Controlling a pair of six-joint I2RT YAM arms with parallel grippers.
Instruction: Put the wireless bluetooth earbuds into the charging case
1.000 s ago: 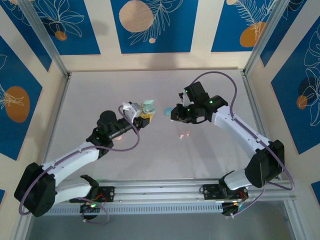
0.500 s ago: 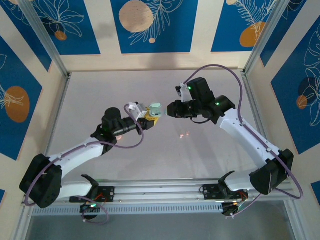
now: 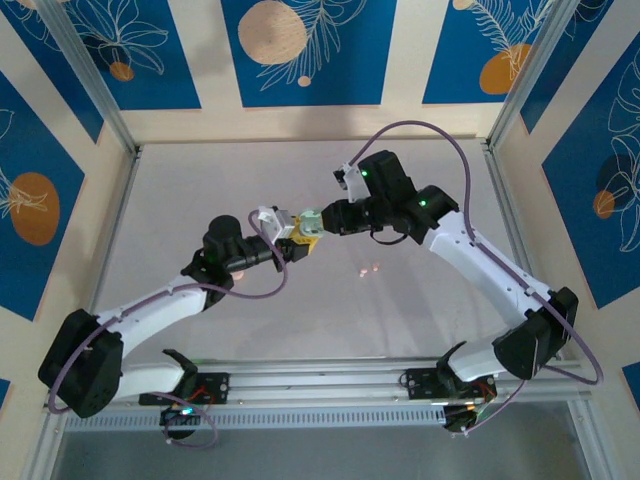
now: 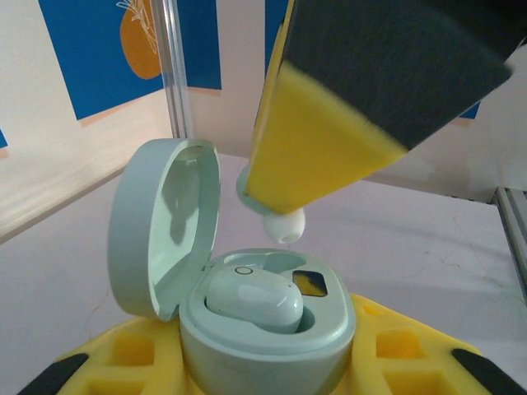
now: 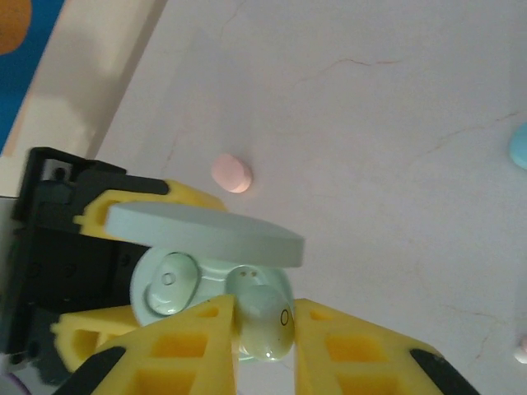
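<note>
Heads up, your held earbud (image 4: 284,224) is the mint one, and the right pincer (image 5: 263,329) has it clamped between its yellow pads, with the bud poking out of the tips. In the left wrist view it hangs tip-down just above the charging case (image 4: 272,337), at about 12 o'clock from the case base. There's a thin sliver of gap under it, so it's not in.

The empty socket (image 4: 309,281) sits right under it, a touch toward 5 o'clock from the bud. The other socket, at 7 o'clock from that one, already has the seated earbud (image 4: 251,300) lying in it, same mint colour. The lid (image 4: 165,222) is flipped open and stands up on the 9 o'clock side of the case.

Your left pincer (image 4: 263,360) is closed on the case, yellow pads hugging it from both sides and keeping it upright. From the top camera, the two pincers meet tip to tip near the middle of the table (image 5: 370,164), with the case raised off it.

Down on the table in the right wrist view, a closed pink earbud (image 5: 231,173) case lies loose at 12 o'clock from the case, well apart from it. A pale blue thing (image 5: 519,146) is cut off at the 3 o'clock edge, and you can't tell what it is.
</note>
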